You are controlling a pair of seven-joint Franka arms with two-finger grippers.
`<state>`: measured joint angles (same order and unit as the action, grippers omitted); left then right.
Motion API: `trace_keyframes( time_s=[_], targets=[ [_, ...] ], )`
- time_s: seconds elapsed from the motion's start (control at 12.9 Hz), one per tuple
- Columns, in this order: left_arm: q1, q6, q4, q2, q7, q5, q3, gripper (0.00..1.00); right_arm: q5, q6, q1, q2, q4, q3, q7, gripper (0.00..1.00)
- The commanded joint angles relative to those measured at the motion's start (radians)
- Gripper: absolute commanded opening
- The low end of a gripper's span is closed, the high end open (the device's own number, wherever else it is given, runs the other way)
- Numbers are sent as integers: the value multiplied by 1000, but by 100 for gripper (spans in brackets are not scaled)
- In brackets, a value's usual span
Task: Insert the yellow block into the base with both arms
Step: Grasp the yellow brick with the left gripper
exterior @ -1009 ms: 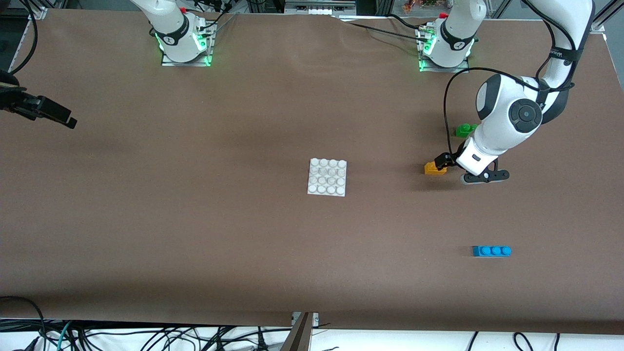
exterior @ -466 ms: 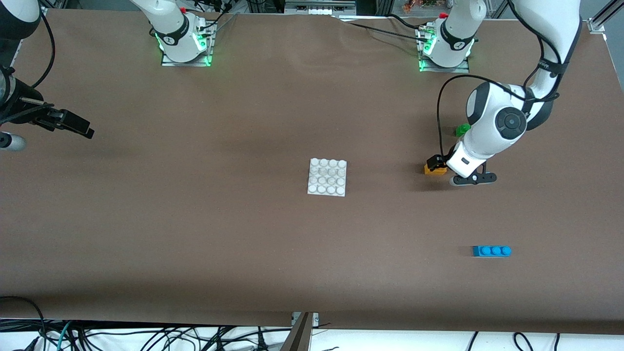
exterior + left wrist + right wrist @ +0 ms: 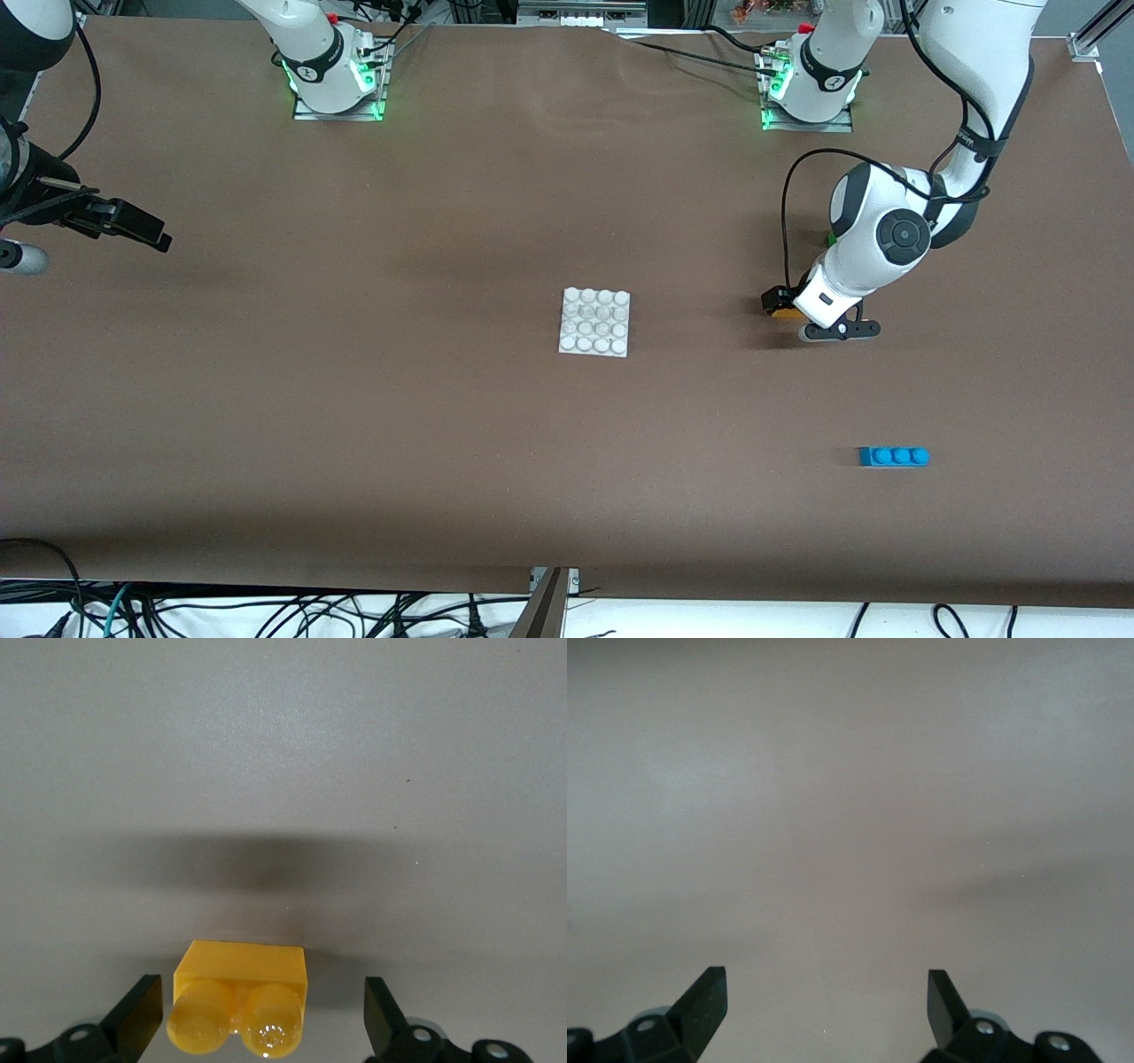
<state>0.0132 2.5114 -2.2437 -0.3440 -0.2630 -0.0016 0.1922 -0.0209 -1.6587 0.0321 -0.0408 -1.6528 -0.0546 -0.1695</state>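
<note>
Block [image 3: 241, 1008]: glossy yellow plastic, studs shining. Base [image 3: 595, 322]: studded white plastic. Table [image 3: 354, 425] beneath base: matt brown covering.

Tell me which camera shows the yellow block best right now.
The left wrist view: the yellow block fills the lower middle, both studs clear, between the open fingers of the left gripper. The front view shows only a sliver of it, mostly hidden by that gripper. The right wrist view shows none of it, only table.

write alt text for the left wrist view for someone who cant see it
The yellow block, two studs toward the camera, sits on the plain table between the open fingers of the left gripper, neither finger touching it. A soft shadow crosses the table above the block in the picture.
</note>
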Motion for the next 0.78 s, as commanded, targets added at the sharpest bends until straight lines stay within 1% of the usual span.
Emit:
trace_keyframes(
  time_s=[0.0,0.16,0.23,0.54,0.62,0.7],
  targets=[
    [-2,7,1,-9,24,-5,-8,100,16,2,-4,16,-9,5,-5,100],
    [-2,10,3,-29,76,-6,-16,100,15,3,-4,16,-9,5,-5,100],
    [-2,32,1,-35,83,-6,-23,100,15,3,-4,16,-9,5,-4,100],
    [-2,33,1,-38,82,-6,-25,100,13,3,-4,16,-9,5,-5,100],
    [-2,30,-5,-36,82,-8,-25,94,12,3,-4,16,-9,5,-4,100],
    [-2,30,-10,-35,82,-8,-25,85,12,5,-4,16,-9,5,-4,100]
  ],
)
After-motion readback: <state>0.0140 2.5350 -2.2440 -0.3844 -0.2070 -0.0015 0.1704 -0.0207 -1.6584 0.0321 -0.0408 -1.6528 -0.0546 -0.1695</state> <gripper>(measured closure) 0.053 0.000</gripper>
